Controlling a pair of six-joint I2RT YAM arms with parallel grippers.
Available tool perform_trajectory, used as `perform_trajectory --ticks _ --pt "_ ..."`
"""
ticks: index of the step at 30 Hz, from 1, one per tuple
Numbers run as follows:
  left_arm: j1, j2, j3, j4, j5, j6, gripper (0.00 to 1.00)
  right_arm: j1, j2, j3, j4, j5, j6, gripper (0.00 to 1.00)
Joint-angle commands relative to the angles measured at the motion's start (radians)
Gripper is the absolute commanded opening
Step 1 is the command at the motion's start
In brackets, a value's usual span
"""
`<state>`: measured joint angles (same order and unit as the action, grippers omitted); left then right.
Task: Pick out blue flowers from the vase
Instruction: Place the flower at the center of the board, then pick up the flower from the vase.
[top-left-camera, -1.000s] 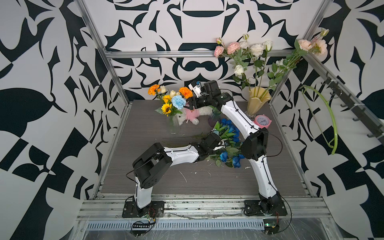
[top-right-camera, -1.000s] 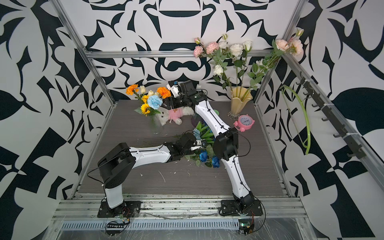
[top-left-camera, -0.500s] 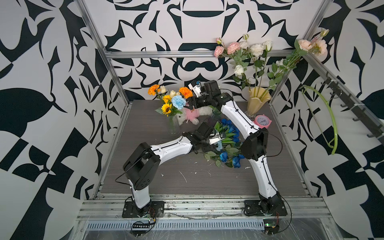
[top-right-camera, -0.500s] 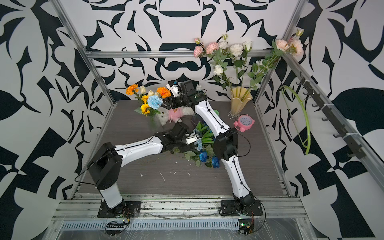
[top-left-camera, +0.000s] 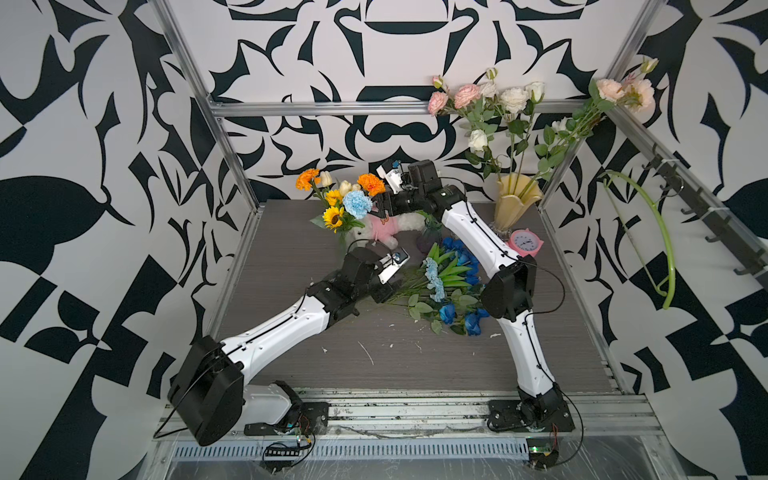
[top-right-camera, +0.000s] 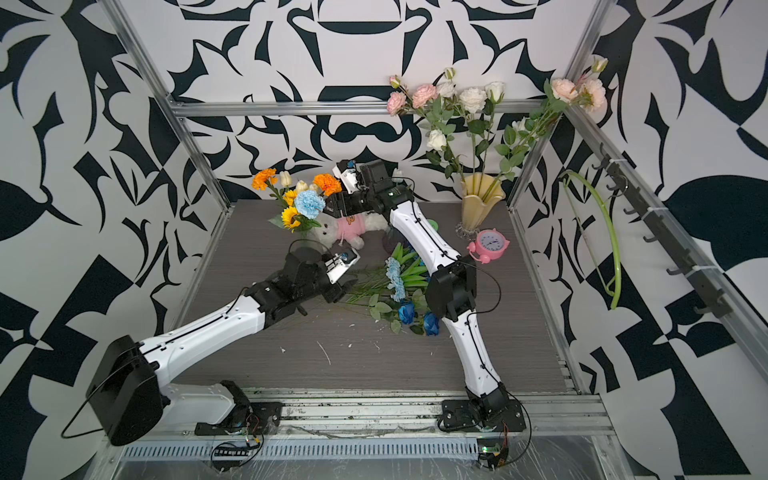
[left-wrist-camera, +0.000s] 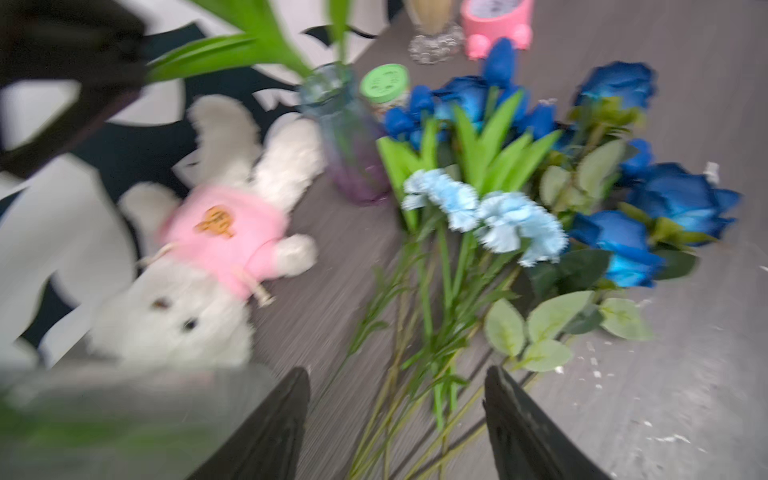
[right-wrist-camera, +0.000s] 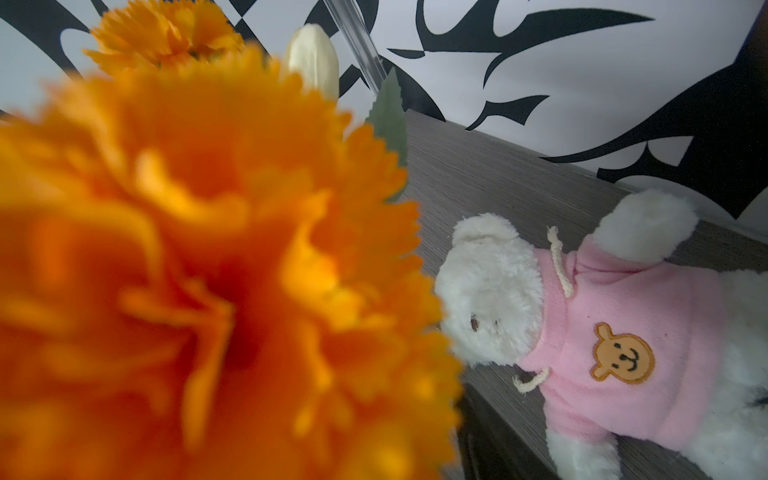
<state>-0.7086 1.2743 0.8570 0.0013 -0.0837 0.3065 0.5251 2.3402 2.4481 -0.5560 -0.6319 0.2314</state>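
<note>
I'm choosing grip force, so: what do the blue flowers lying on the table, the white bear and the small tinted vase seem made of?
Blue flowers: likely fabric petals, matte with frayed edges, on plastic-looking green stems. White bear: fluffy plush, knit-like pink top. Small vase: translucent, blue-to-purple tint; glass or plastic, unclear.

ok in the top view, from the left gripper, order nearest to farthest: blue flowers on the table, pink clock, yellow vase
1. blue flowers: stems lie right at the left gripper
2. pink clock: farther back right
3. yellow vase: behind the clock, by the back wall
</note>
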Motion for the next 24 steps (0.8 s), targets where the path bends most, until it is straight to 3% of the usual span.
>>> perform_trajectory --ticks 1,9,19,24 --pt "0.053 -0.099 -0.062 0.181 -0.070 -0.127 0.71 0.004 -0.036 -0.006 0.039 -0.015 0.006 0.70" --pt "0.218 -0.168 -0.112 0.370 -0.031 -0.256 0.72 0.012 -0.035 -0.016 0.047 -0.018 0.007 0.70" --pt "0.355 -0.082 -0.047 0.515 0.110 -0.337 0.70 0.011 -0.048 -0.029 0.059 -0.023 0.008 0.70" --pt "0.383 -0.017 0.011 0.528 0.196 -0.343 0.63 0.011 -0.052 -0.037 0.067 -0.024 0.010 0.70"
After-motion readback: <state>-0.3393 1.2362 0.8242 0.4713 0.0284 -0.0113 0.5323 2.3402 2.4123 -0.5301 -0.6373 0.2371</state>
